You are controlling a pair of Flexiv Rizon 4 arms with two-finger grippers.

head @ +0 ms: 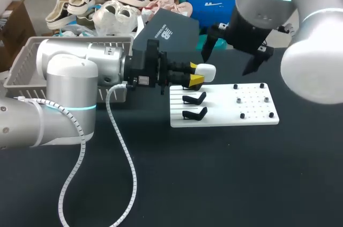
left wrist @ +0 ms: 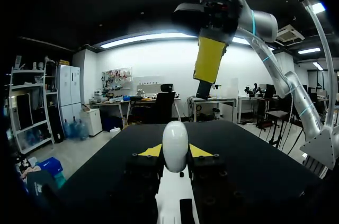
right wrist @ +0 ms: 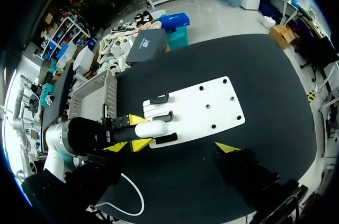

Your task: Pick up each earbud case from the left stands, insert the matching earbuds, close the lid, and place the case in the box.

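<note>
A white earbud case (head: 207, 71) hangs just above the far left corner of the white board (head: 225, 119), and my left gripper (head: 196, 73) is shut on it, one yellow tip on each side. In the left wrist view the case (left wrist: 175, 147) stands upright between the tips with its lid closed. Three black stands (head: 194, 99) (head: 194, 113) sit bare on the board's left part. My right gripper (head: 230, 55) hovers open and holds nothing, above the board's far edge. From the right wrist view the case (right wrist: 151, 128) and board (right wrist: 212, 108) lie below its spread tips (right wrist: 170, 147).
A grey mesh basket (head: 19, 63) stands at the far left behind my left arm. A dark box (head: 171, 31) and several shoes lie at the back. Small dark pegs (head: 242, 115) dot the board's right half. My left arm's white cable (head: 126, 162) trails over the black tabletop.
</note>
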